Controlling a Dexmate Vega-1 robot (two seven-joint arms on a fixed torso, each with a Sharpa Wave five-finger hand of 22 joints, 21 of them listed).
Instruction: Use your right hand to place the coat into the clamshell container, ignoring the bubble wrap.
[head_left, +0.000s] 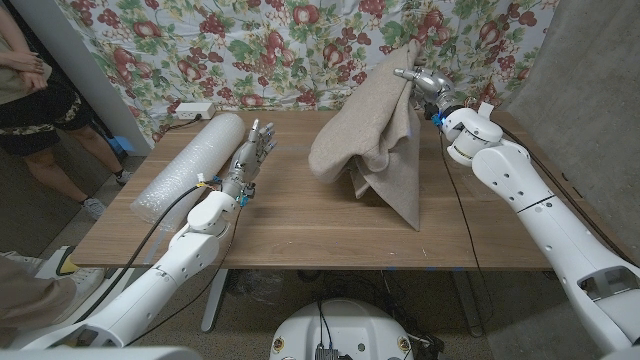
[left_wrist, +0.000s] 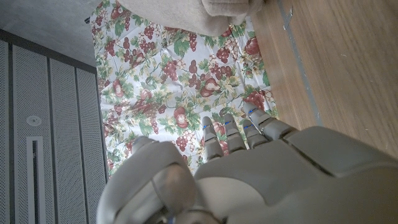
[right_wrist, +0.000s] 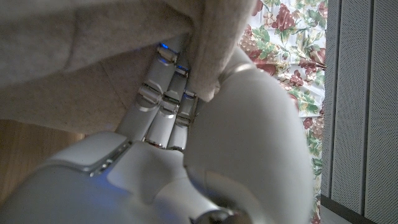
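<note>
on the wooden worktop (head_left: 300, 230), which runs across the head view with a plain brown grain, a beige coat (head_left: 372, 140) is seen partly lifted: its upper corner is pinched by the right hand (head_left: 422, 82) above the far right part of the surface, while its lower folds lie on the wood. from the right wrist view the cloth is shown caught between the thumb and the fingers (right_wrist: 163, 102). a roll of bubble wrap (head_left: 192, 162) is laid along the left side, well apart from the coat. beside the roll, the left hand (head_left: 255, 148) is held well above the wood with its fingers (left_wrist: 249, 127) straight and slightly apart, nothing in it. behind the worktop a curtain printed with fruit and leaves (head_left: 240, 45) is hung, and a white power strip (head_left: 192, 110) is set at the far left edge. a grey panelled wall (left_wrist: 43, 124) is shown in the left wrist view. a person (head_left: 30, 90) is partly seen at the far left.
</note>
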